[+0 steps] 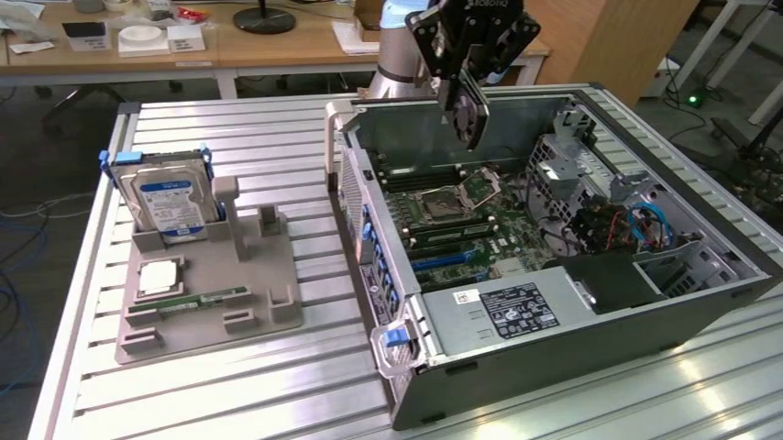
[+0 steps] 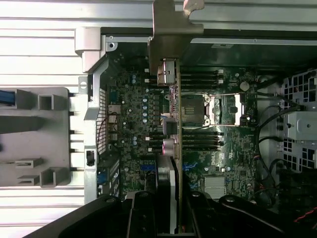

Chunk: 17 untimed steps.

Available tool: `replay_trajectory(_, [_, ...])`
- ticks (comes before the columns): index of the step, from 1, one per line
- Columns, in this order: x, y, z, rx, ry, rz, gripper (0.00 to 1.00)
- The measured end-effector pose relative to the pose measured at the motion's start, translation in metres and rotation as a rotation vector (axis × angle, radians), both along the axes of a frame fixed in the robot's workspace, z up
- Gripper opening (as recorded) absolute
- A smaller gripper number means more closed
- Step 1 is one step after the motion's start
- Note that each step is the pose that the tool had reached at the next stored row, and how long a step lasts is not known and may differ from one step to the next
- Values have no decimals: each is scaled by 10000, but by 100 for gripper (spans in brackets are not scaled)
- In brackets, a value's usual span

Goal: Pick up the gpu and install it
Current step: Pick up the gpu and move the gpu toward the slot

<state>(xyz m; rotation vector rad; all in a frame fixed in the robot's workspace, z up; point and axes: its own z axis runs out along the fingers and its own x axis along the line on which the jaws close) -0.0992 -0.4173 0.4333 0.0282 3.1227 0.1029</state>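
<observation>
Exterior view: gripper (image 1: pixel 468 82) at upper centre of frame, jaws partly closed, clamping the gpu (image 1: pixel 475 124). The gpu hangs on edge above the open case (image 1: pixel 551 367), over the motherboard (image 1: pixel 453 215). Wrist view: bracket (image 2: pixel 168 29) at the end farthest from the jaws.

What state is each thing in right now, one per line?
gripper: shut on the gpu, above the case.
gpu: held upright, not yet seated.
computer case: side open, motherboard exposed.
hard drive: upright in the grey holder.
RAM stick: standing on its long edge in the holder.
</observation>
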Motion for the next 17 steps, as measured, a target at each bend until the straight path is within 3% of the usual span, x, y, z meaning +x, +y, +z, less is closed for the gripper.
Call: replay_trajectory(17, [183,0,-12,-1,1,-1,28])
